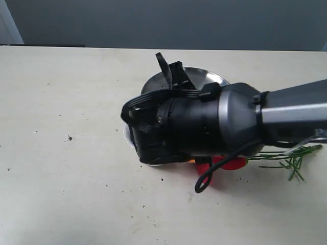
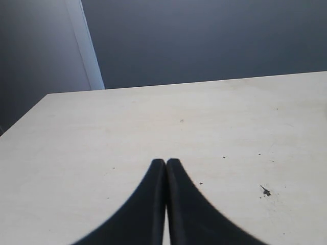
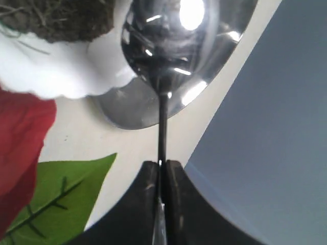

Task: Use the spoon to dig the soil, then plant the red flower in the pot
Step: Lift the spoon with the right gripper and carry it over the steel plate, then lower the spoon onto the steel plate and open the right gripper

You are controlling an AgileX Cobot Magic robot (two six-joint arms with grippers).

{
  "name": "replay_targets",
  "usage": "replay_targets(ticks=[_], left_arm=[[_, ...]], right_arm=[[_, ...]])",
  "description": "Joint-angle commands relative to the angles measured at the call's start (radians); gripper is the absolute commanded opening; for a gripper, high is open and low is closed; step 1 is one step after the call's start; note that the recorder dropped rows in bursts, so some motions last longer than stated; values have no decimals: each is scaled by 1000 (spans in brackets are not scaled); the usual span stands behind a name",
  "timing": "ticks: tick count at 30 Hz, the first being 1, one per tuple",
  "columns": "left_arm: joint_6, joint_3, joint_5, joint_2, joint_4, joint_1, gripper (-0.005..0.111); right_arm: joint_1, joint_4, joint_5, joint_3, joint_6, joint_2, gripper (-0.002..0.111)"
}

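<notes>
In the right wrist view my right gripper [image 3: 162,164] is shut on the thin handle of the silver spoon [image 3: 163,46]. The spoon's shiny bowl hangs beside the scalloped rim of the white pot [image 3: 66,76], which holds dark soil [image 3: 56,18]. A petal of the red flower [image 3: 20,148] and its green leaf [image 3: 61,199] lie close by on the table. In the exterior view the right arm [image 1: 199,127] covers the pot and the spoon; the red flower [image 1: 232,163] and its green stems [image 1: 291,155] show below it. My left gripper [image 2: 166,161] is shut on nothing, above bare table.
A round steel plate [image 1: 207,77] [image 3: 230,30] sits behind the pot, under the spoon's bowl. Small soil crumbs [image 1: 69,138] [image 2: 264,191] dot the pale tabletop. A dark wall stands past the table's far edge.
</notes>
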Motion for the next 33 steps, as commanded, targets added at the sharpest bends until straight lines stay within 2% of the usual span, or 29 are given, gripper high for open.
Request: replay_targets(ticks=[1,3,6,8,10,13,16,18,20,28,30,33], left_arm=[[-4,-4,-1,-5,-8,-7,0],[-4,-4,-1,-5,-8,-7,0],[-4,-4,-1,-5,-8,-7,0],[-4,-4,-1,-5,-8,-7,0],[-4,-4,-1,-5,-8,-7,0],[-4,-4,-1,-5,-8,-7,0],[-4,-4,-1,-5,-8,-7,0],[-4,-4,-1,-5,-8,-7,0],[-4,-4,-1,-5,-8,-7,0],[-4,-4,-1,-5,-8,-7,0],[-4,-4,-1,-5,-8,-7,0],[-4,-4,-1,-5,-8,-7,0]], right_arm=[[-5,134,-75,-2,-90,-25,-1],[-5,87,-97,-2,-23,-23,-1],[-9,-67,-133,-2,259,-79,-1],[-43,-73,-232,-2,293,-144,-1],[-112,-58,-298,-2,301,-194,-1],[-272,6,-417,-2,308,-225,-1],[-410,150,-577,-2,267,-225,-1],[-474,273,-677,-4,170,-211,-1],[-528,422,-694,-35,23,-176,-1],[-658,1108,-449,-349,-439,76,-1],[-668,1228,-392,-417,-477,121,-1],[-668,1250,-327,-492,-464,180,-1]])
